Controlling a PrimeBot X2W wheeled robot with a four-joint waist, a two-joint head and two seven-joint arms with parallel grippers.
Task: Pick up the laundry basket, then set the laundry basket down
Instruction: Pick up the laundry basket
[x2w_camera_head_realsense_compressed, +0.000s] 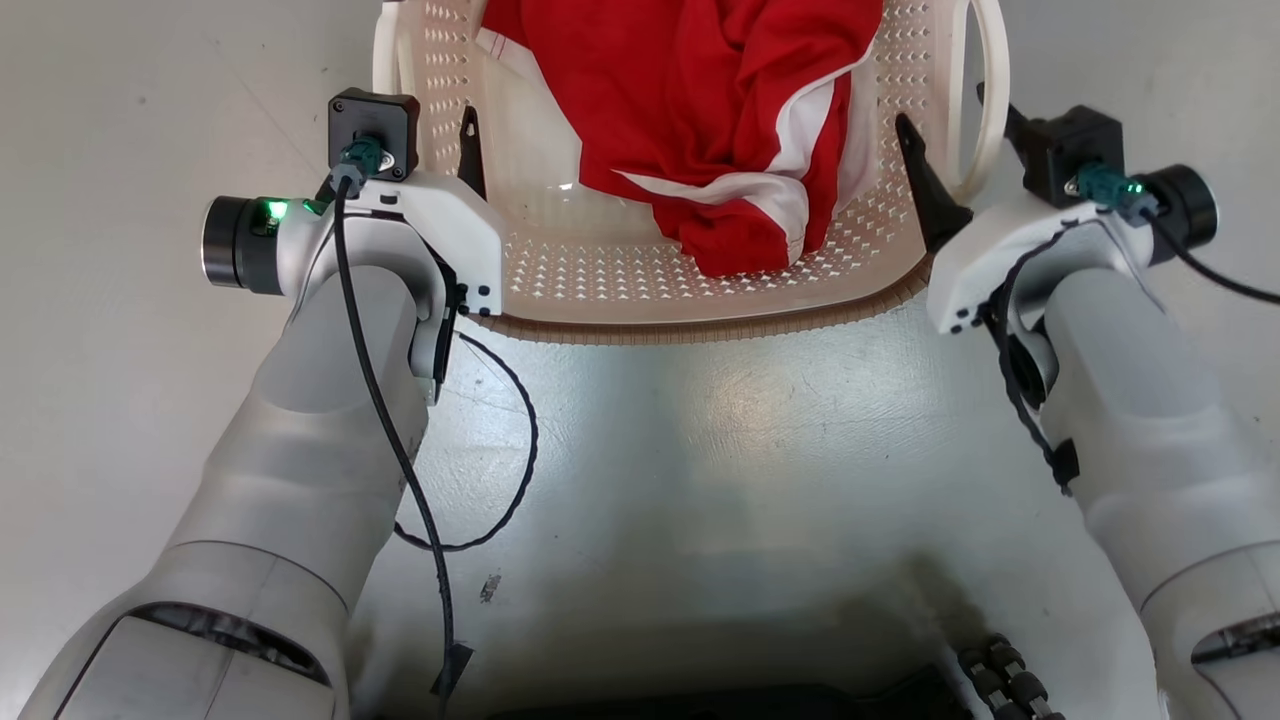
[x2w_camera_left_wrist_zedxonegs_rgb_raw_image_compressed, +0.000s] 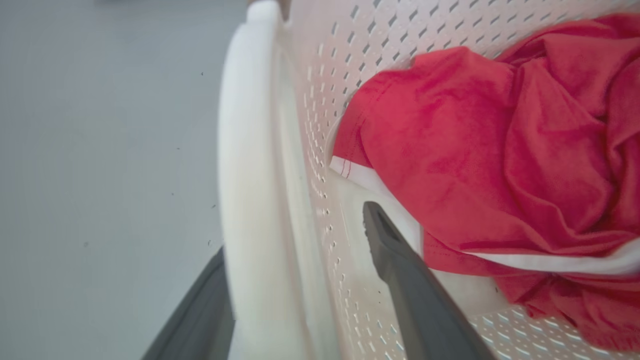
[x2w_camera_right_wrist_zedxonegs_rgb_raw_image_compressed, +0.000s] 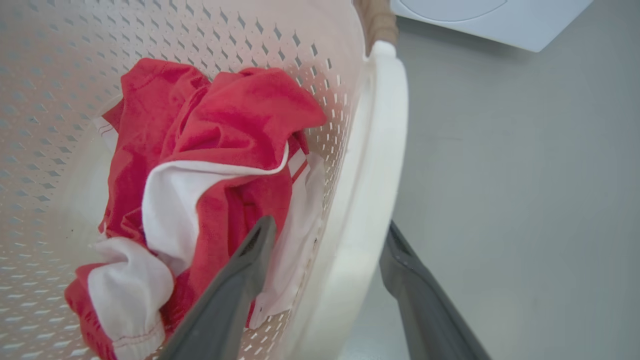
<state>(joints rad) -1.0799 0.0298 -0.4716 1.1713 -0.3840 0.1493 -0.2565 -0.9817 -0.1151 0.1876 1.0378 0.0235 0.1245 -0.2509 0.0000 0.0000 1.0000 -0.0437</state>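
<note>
No text, label or number can be read; the laundry basket bears none. The red garment, upper centre, shows plain bands only.

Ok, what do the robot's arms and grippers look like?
The left forearm and right forearm are rounded, pale grey, with white wrist shells. Each wrist carries a black boxy module, teal connector and green light; black cables trail along both. The left gripper and right gripper have paired long, tapered dark-grey fingers.
</note>
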